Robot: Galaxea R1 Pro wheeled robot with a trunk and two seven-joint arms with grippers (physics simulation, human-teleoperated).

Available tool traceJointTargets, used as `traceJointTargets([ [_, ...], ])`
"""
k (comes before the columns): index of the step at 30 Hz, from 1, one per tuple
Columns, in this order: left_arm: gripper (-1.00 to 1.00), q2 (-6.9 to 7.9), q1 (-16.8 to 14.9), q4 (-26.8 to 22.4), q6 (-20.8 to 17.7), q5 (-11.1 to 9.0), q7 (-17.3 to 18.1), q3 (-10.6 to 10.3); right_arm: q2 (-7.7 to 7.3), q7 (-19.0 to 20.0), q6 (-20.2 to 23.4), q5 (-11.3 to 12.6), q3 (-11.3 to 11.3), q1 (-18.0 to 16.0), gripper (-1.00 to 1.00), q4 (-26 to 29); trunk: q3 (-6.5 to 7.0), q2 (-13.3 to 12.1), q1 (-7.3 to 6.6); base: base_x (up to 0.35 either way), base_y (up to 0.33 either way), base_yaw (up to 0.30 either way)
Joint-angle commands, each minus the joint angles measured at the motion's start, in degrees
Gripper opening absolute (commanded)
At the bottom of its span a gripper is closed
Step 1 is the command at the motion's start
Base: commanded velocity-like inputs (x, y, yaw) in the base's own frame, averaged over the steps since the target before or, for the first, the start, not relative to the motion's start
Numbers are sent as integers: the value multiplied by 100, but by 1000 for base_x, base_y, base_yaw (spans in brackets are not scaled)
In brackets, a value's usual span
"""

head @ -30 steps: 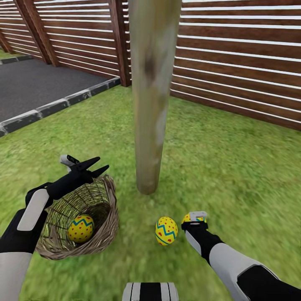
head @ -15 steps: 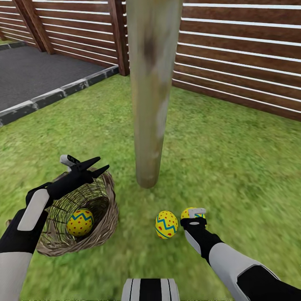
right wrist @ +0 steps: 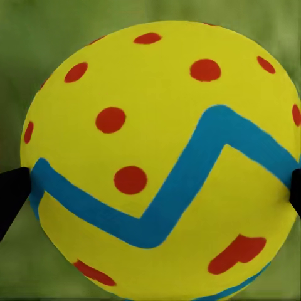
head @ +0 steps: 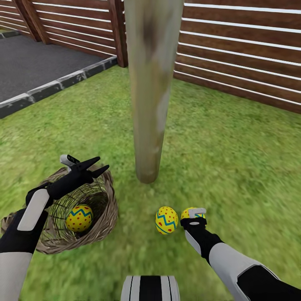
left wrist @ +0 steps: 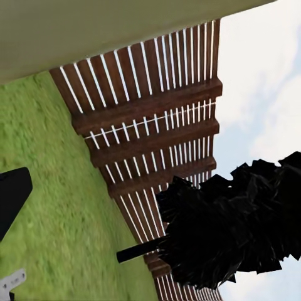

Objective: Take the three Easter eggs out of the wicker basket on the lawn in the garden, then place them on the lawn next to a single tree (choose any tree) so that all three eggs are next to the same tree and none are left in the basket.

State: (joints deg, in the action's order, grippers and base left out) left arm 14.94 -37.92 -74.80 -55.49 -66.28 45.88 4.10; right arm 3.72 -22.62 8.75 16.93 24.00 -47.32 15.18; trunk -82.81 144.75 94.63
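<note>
The tree (head: 147, 104) rises from the lawn (head: 234, 159) as a pale trunk in the middle of the head view. One Easter egg (head: 166, 220) lies on the grass close to its base. Right beside it, my right gripper (head: 192, 215) is shut on a second Easter egg (right wrist: 157, 157), low over the grass; a dark fingertip (right wrist: 12, 197) shows at each side of the egg. The wicker basket (head: 106, 209) lies tilted on the lawn left of the trunk, with a third Easter egg (head: 79, 218) inside. My left gripper (head: 95, 164) is open above the basket's far rim, holding nothing.
A brown slatted wooden fence (head: 242, 50) runs behind the tree. A grey asphalt driveway (head: 37, 67) with a stone kerb (head: 54, 88) lies at the back left. Open grass stretches to the right of the trunk. The left wrist view shows the fence (left wrist: 150, 125), sky and a dark leafy crown (left wrist: 232, 226).
The whole head view has shifted, so the camera has moved; tree, kerb and lying egg sit a little higher in the picture. Both arms keep their poses and grips.
</note>
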Motion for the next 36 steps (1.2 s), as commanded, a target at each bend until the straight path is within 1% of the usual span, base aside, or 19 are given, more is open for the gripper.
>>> traceJointTargets([
  [1,100,0,-4,1,-24,1,17,3,-3,-40,39,39,50,-1,-100,11,-26,3,1,0,0,0],
  [12,100,0,-2,1,-24,4,17,3,-3,-40,39,35,52,-1,-100,11,-270,18,30,0,0,0],
  [13,100,0,-4,1,-24,2,17,3,-3,-40,39,36,52,0,-100,11,-270,18,30,0,0,0],
  [14,100,0,-2,5,-24,1,17,9,-3,-40,39,35,52,0,100,11,-270,18,30,0,0,0],
  [25,100,0,-4,9,-24,-2,18,5,-12,-40,39,39,45,-1,100,38,-270,18,30,0,0,0],
  [36,100,0,-2,1,-24,10,8,-4,-12,-40,39,39,43,2,100,38,-26,3,1,0,0,0],
])
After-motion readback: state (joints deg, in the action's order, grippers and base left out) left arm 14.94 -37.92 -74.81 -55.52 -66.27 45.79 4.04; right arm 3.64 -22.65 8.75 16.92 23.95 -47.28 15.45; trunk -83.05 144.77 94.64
